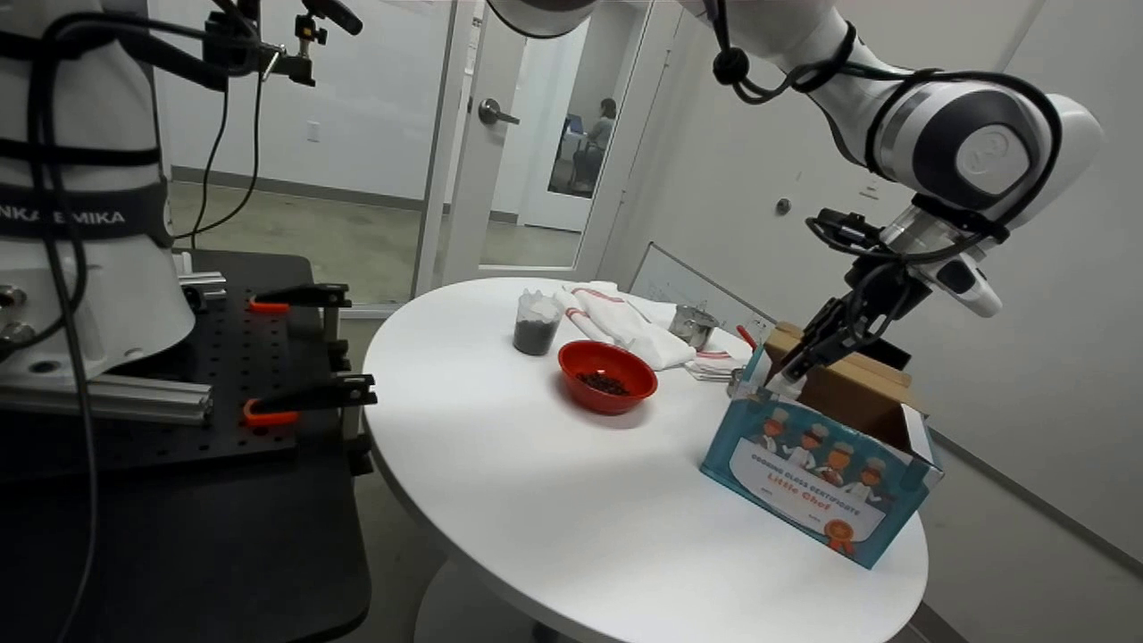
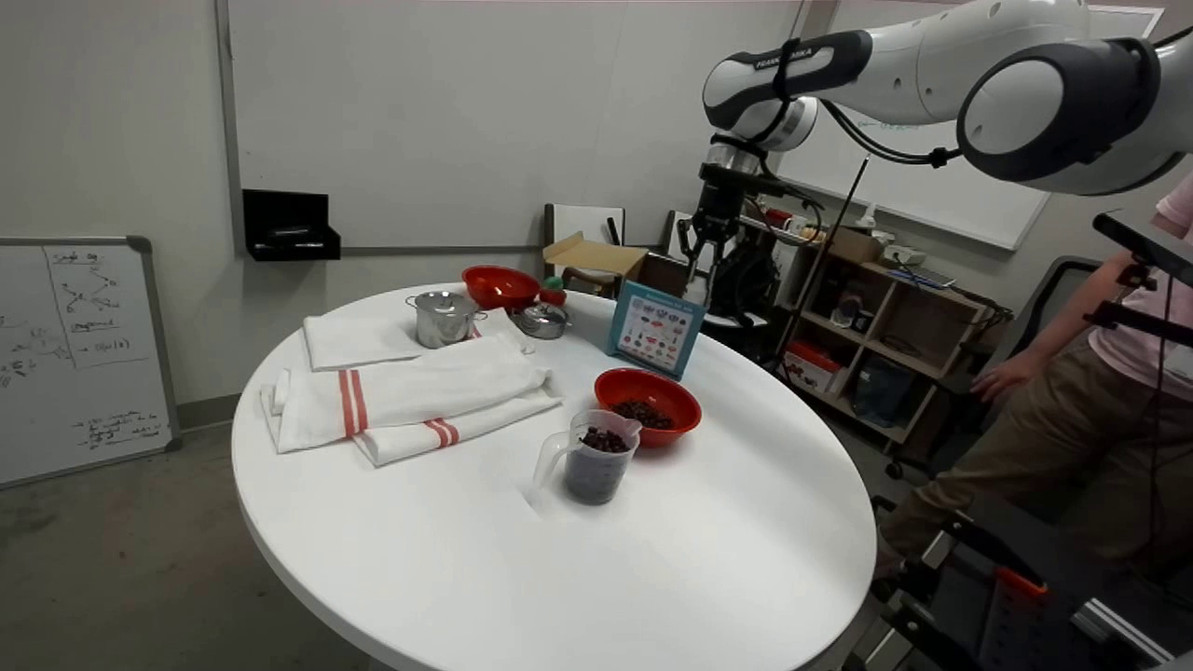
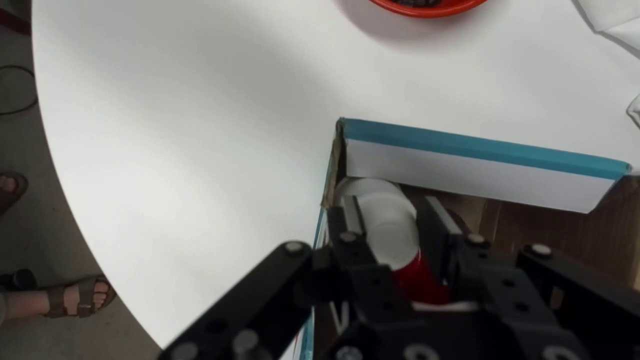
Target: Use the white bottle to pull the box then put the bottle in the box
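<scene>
A round white table (image 2: 708, 559) is standing on the floor (image 2: 140, 550). In an exterior view, a whiteboard (image 2: 513, 121) is covering much of the wall (image 2: 112, 121), and a smaller, written-on board (image 2: 84, 363) is standing lower; a shelf (image 2: 890, 349) is standing near a black chair (image 2: 1049, 303). In an exterior view, a glazed door (image 1: 500, 170) is rising beyond.

Clamped in the end effector (image 3: 394, 209), the white bottle (image 3: 391, 237) hangs in a corner of the open, printed blue box (image 1: 808, 473) beneath it
</scene>
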`<state>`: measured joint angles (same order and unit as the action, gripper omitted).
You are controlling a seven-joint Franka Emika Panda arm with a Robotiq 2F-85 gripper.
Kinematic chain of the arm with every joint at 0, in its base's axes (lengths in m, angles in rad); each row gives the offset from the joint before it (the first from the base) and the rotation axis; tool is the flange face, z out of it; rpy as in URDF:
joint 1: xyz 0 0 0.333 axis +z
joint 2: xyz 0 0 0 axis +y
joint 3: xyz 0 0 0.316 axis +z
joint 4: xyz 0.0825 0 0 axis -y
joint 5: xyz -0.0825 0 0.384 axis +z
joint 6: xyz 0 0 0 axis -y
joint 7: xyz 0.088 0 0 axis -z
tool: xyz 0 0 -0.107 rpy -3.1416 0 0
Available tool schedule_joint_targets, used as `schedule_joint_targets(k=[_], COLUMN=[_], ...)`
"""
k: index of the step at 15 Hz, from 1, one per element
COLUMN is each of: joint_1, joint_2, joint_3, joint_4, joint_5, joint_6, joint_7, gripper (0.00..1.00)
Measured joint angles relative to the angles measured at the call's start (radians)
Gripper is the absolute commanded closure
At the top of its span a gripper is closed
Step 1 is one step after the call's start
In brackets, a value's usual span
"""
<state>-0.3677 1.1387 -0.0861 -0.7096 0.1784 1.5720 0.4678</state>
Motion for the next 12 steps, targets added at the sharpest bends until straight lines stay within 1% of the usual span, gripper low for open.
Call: schedule_joint_targets(k=[3, 6, 12], joint_1=[-0.005, -0.013, -0.024], joint_2=[-0.038, -0.092, -0.224], joint_3=[0.003, 0.003, -0.001], joint_4=[-0.078, -0.184, -0.428], joint_5=[0.017, 0.029, 0.034], joint_6=[0.0, 0.009, 0.086], joint_7=[0.007, 0.025, 0.048], gripper=[0.91, 0.91, 0.91])
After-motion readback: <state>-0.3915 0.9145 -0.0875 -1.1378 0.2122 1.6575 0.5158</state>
